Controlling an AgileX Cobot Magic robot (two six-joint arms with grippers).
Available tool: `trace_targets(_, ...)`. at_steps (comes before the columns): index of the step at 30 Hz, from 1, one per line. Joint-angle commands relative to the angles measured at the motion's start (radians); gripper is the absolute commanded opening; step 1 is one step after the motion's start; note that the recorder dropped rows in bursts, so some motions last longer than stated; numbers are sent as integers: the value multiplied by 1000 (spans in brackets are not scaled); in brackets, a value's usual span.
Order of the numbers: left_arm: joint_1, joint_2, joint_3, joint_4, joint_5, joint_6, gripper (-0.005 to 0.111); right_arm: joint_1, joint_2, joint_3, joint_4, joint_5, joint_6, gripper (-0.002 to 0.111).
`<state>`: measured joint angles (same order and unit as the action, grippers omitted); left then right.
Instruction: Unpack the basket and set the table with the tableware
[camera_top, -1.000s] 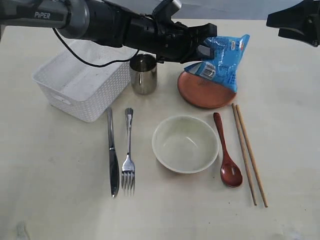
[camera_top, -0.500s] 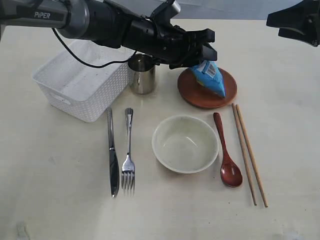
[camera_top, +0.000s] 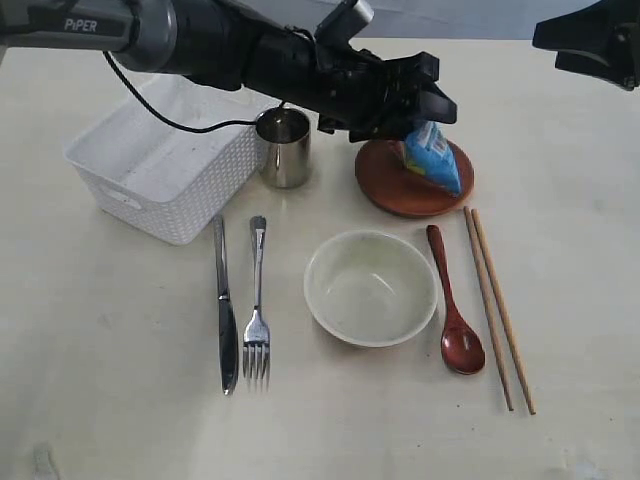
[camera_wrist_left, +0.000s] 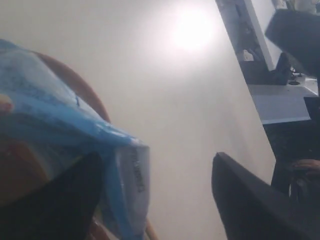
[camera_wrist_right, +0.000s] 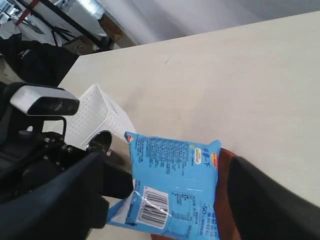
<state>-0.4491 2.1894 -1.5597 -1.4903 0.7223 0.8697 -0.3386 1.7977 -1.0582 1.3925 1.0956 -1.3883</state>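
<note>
The white basket (camera_top: 150, 190) stands empty at the left of the table (camera_top: 100, 380). In front of it lie the knife (camera_top: 226, 320) and fork (camera_top: 257, 320), with the steel cup (camera_top: 287, 150) beside it. The cream bowl (camera_top: 372, 236) sits mid-table, and the dark red spoon (camera_top: 455, 320) and chopsticks (camera_top: 495, 300) lie to its right. The blue snack packet (camera_top: 432, 160) stands tilted on the reddish-brown plate (camera_top: 390, 190). My left gripper (camera_top: 436, 88) hovers over it, open (camera_wrist_left: 156, 157), with the packet (camera_wrist_left: 60, 120) against one finger. My right gripper (camera_top: 590, 40) is open at the far right corner.
The right wrist view looks down on the packet (camera_wrist_right: 175, 185), the plate (camera_wrist_right: 225, 200), the basket (camera_wrist_right: 95, 120) and the cup (camera_wrist_right: 102, 140), with the right gripper (camera_wrist_right: 165, 160) high above them. The left arm stretches across the basket and the cup.
The left gripper lowered the blue packet from the air onto the plate and opened. The packet now stands more upright on the plate. The right arm has not moved.
</note>
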Motion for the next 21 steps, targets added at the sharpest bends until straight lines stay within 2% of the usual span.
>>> trace_targets(1,-3,-66,-8,76,23,-16,68,-7,-7,2,9,13,-14,67)
trace_targets(7,-3,-143,-8,196,36,-60,71,-7,-7,2,9,20,-14,67)
trace_targets(12,-3,-200,-8,206,36,-53,71,13,-7,2,13,73,-25,64)
trace_targets(16,12,-266,-8,228,37,11,71,118,-7,2,17,77,-52,41)
trace_targets(21,78,-352,-6,380,43,20,70,309,-7,2,-22,-124,-56,6)
